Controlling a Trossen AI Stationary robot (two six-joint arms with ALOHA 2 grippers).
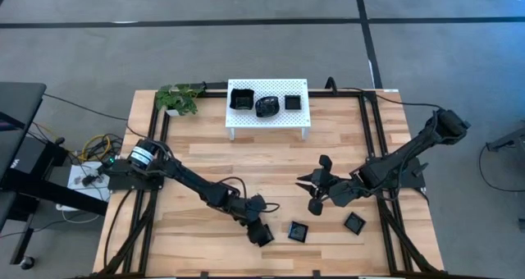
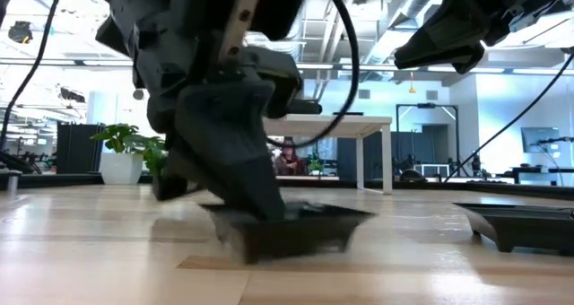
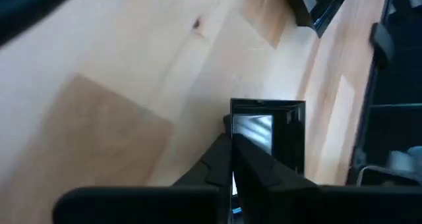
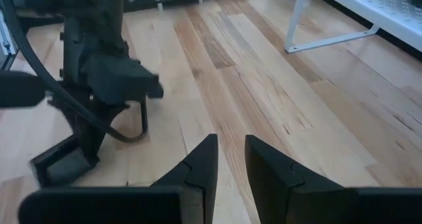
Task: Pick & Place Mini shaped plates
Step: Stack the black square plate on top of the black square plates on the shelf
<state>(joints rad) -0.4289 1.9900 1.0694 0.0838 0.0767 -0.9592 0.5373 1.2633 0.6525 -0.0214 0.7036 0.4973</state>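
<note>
Square mini plate (image 1: 263,235), near desk (image 1: 271,160) front edge: clamped by its rim between left claw (image 1: 261,232) fingers, directly beneath it; right claw (image 1: 316,189), fingers apart and empty, hovers farther off, nearer two loose plates (image 1: 298,231).

White perforated rack (image 1: 269,117) — potted plant (image 1: 179,98) beside it.

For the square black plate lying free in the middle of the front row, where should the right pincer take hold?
Grip one raised side wall of the middle square plate, one finger inside and one outside, coming straight down from above. It lies flat on the table with its rim up, so only the rim offers an edge. The right pincer hangs nearby, open.
</note>
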